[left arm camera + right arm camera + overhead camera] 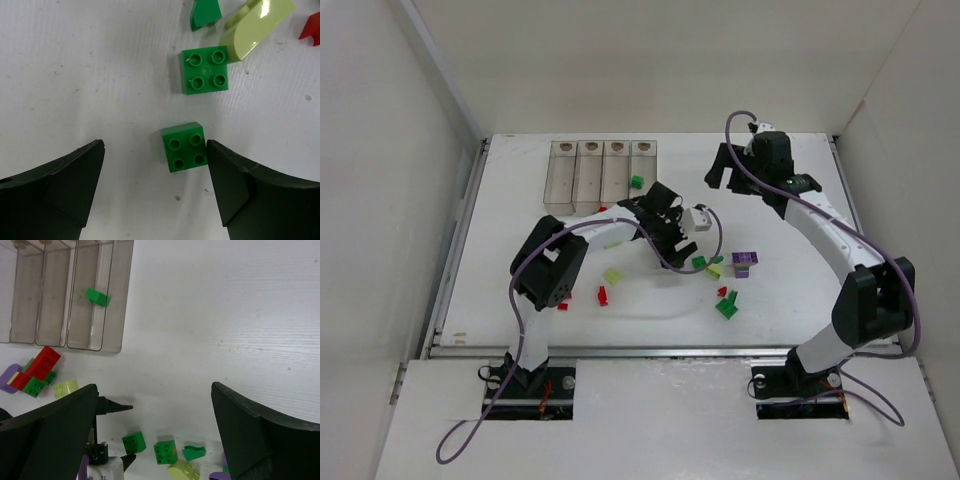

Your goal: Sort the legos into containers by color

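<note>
left gripper (155, 147) spread, straddling green lego (184, 146)

Both arms are the same build: white tube links joined by chunky black joint housings. The left arm (552, 262) and right arm (828, 228) each drag a purple cable (729, 132) that loops off the base and runs along the links. The fingers (60, 185) are matte black wedges with curved inner edges. There's a small white camera block (698, 217) on the left wrist.
</note>
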Controlling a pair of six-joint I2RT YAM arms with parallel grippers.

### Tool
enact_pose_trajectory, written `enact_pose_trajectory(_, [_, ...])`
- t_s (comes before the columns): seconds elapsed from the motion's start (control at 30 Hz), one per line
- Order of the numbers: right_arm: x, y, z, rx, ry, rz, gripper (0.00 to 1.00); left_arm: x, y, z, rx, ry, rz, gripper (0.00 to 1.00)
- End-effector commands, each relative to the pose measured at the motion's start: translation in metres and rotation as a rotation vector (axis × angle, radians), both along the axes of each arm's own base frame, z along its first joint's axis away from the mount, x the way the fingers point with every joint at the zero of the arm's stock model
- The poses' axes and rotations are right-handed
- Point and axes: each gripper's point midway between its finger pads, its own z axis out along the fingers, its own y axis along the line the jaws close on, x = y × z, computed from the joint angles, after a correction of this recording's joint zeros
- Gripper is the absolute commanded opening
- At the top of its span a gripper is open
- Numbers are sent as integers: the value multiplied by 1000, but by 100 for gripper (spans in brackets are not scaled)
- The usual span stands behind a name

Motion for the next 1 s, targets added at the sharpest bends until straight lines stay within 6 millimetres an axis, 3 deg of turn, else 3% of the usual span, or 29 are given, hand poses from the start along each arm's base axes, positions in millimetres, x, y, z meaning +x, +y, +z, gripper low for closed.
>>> enact_pose_trajectory(0.0, [4, -9, 30, 20, -83, -25, 100, -18, -5, 11, -14, 36, -66, 80])
enact_pose_trajectory(0.17, [4, -10, 34, -5, -93, -10, 100, -24, -6, 8, -8, 51, -66, 77])
enact_pose_trajectory(0.4, [6, -9, 40, -20, -120, 13, 100, -31, -12, 22, -2, 23, -52, 85])
enact_pose_trajectory(0.6, [3, -10, 33, -22, -111, 13, 100, -14, 2, -7, 82, -58, 54, 79])
enact_pose_trajectory(0.8, [-1, -12, 37, -26, -128, 17, 100, -14, 9, -15, 111, -71, 49, 43])
enact_pose_trajectory(0.83, [-3, -12, 41, -24, -136, 17, 100, -13, 8, -12, 111, -71, 49, 35])
enact_pose_trajectory(0.87, [-3, -12, 41, -34, -140, 23, 100, -13, 8, -12, 111, -71, 49, 35])
enact_pose_trajectory(0.9, [-3, -12, 41, -34, -140, 23, 100, -14, 5, -4, 94, -65, 52, 25])
enact_pose_trajectory(0.97, [-1, -17, 45, -44, -147, 20, 100, -14, 6, 4, 96, -63, 52, 15])
